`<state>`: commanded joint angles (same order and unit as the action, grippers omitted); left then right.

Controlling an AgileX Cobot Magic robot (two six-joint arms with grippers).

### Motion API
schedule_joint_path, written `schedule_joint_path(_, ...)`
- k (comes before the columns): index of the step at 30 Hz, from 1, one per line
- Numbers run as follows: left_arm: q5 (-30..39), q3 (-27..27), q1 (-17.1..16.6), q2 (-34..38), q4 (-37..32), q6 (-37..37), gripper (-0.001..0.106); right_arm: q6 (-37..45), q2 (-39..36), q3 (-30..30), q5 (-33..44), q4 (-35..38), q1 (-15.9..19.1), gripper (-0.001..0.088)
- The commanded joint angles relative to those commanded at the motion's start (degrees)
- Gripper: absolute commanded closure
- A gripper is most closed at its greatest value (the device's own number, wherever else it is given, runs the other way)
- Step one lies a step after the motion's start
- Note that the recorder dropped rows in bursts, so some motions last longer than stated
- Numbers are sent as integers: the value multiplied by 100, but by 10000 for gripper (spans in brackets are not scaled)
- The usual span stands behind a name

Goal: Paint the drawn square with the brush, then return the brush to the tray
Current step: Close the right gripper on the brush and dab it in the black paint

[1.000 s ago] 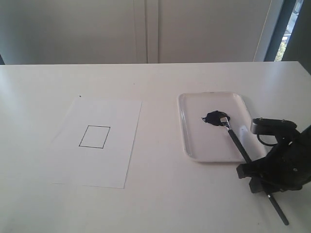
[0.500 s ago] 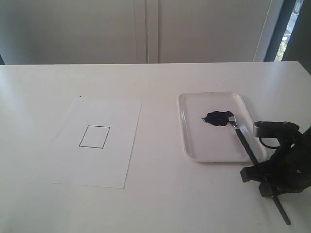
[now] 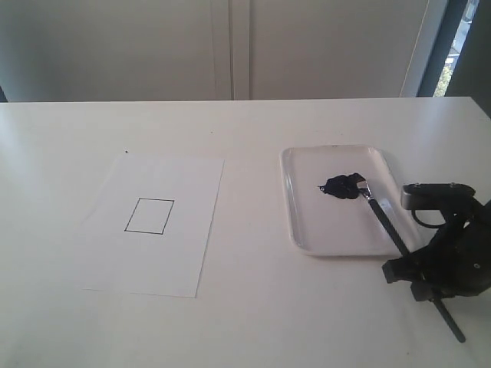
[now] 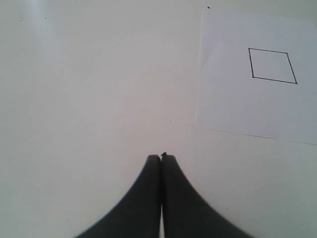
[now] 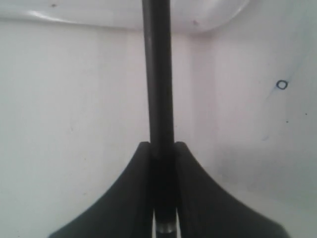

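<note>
White desk [image 3: 253, 322], pale wall [image 3: 115, 46] behind. The left fingers [image 4: 143, 198] are pressed together, empty. The drawn square [image 3: 149, 215] on paper [image 3: 184, 261] is blank. In the tray [image 3: 322, 222], the brush [image 3: 381, 218] head sits at black paint [image 3: 340, 186]; the right fingers [image 5: 124, 198] clamp its handle. Painting seems not yet begun; the next move is to lift the brush and carry it left.

Soft, even daylight fills the scene, seemingly from the window [image 3: 459, 46] beyond the far right corner of the table [image 3: 253, 123]. The white table is bright and nearly washed out, and shadows on it are weak and diffuse. The glossy tray [image 3: 294, 230] near the right edge carries pale reflections. The exterior view is slightly soft and grainy. In the left wrist view the left gripper [image 4: 161, 157] is a featureless dark silhouette. In the right wrist view the brush [image 5: 157, 74] handle is blurred up close.
</note>
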<state>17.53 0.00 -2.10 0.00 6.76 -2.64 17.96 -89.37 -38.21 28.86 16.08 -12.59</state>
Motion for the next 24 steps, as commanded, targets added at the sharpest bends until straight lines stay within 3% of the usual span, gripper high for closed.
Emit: schedule_joint_path(24, 0, 0, 0, 0, 0, 0, 1053, 46, 832, 0, 1198, 945, 0, 868)
